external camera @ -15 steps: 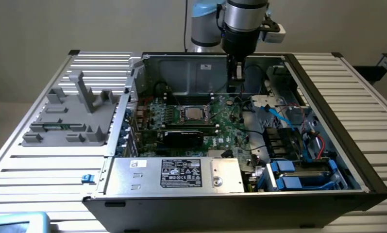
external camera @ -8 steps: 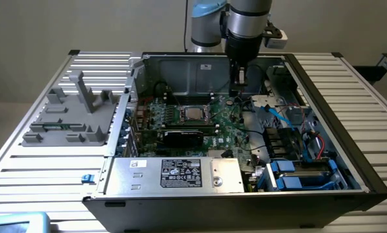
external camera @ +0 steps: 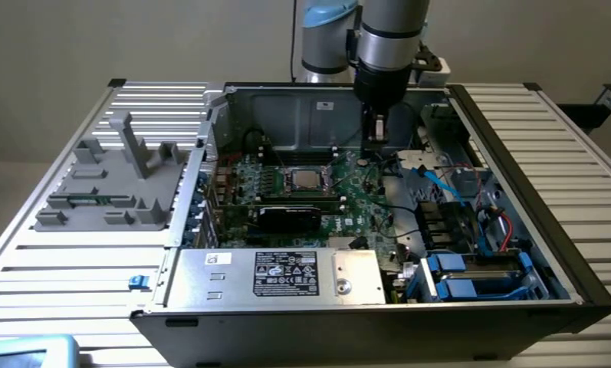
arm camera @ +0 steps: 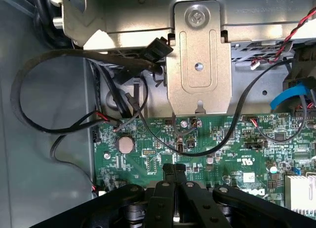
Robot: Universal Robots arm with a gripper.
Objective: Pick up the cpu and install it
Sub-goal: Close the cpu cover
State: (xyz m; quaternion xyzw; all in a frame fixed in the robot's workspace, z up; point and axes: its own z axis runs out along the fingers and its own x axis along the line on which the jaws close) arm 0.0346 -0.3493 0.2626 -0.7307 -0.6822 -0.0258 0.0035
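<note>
Silver cpu [external camera: 305,179] sits in its socket [external camera: 284,170] in the exterior view. The wrist view shows the gripper [arm camera: 174,169] over the green motherboard [arm camera: 217,149], fingers pressed together and empty, its body cut off.

Not much here can be read. In the exterior view, a black label [external camera: 290,274] with white print and little signs sits on the silver power box [external camera: 359,277] at the front of the computer case [external camera: 316,107]. Its print is too small to read. A small white sticker [external camera: 220,258] sits near it on the same box, and it is too small to read as well. In the wrist view, the green board [arm camera: 148,156] has tiny white letters and numbers beside its parts, and none are clear. Some bigger white letters [arm camera: 257,193] on the board are partly covered.
</note>
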